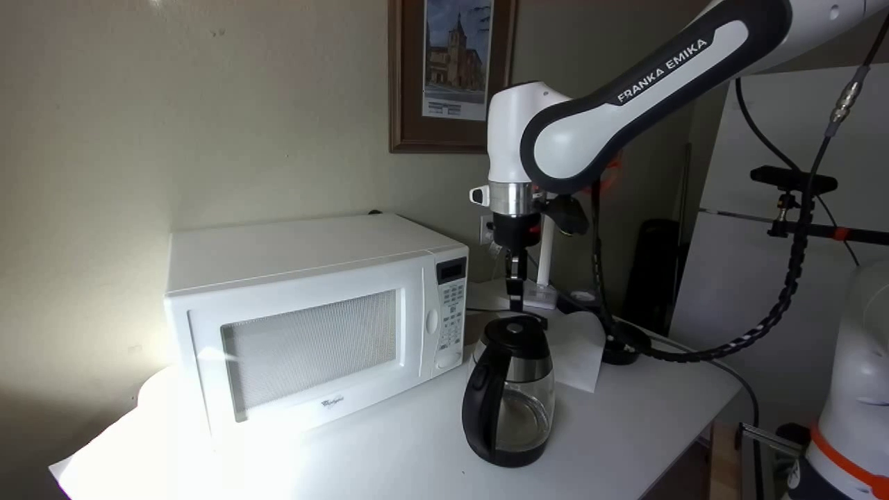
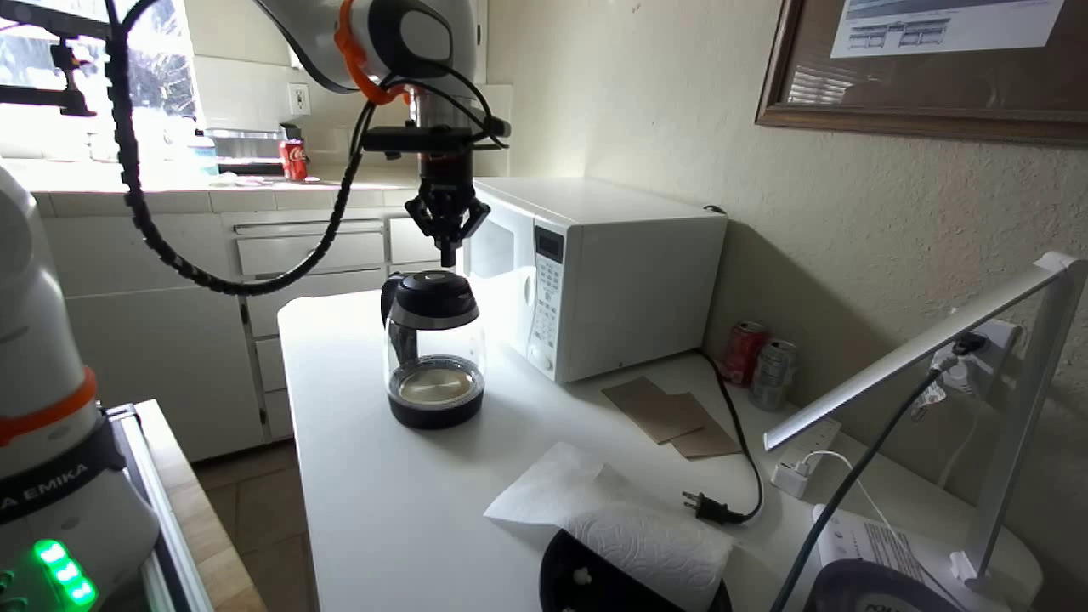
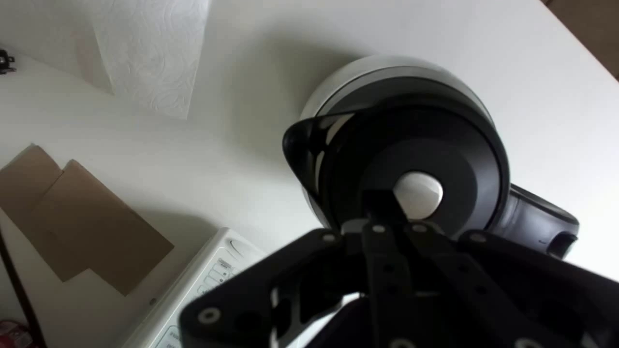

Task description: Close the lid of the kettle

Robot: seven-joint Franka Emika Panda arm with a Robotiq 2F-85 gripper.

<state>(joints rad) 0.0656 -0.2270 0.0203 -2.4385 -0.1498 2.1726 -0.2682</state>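
Left, in an exterior view: white box-shaped microwave (image 1: 316,326) on the smooth white desk (image 1: 611,427). Just right of it, rounded clear-glass kettle (image 1: 524,410), upright, with the curved black plastic handle (image 1: 478,410) on its left side; this should be the place to steady the vessel, as the glass is probably fragile and, seemingly unfilled, light enough to slide. On top, the round black plastic lid (image 1: 517,340) sits roughly level; whether it is latched cannot be told. Likely light, stiff and smooth, it calls for a downward push rather than a grip, applied beside the round silver button (image 3: 419,193) seen in the wrist view. Above it, black jointed claw (image 2: 447,257), pressed together with nothing between, just short of the lid. Right, white paper towel (image 1: 576,355).
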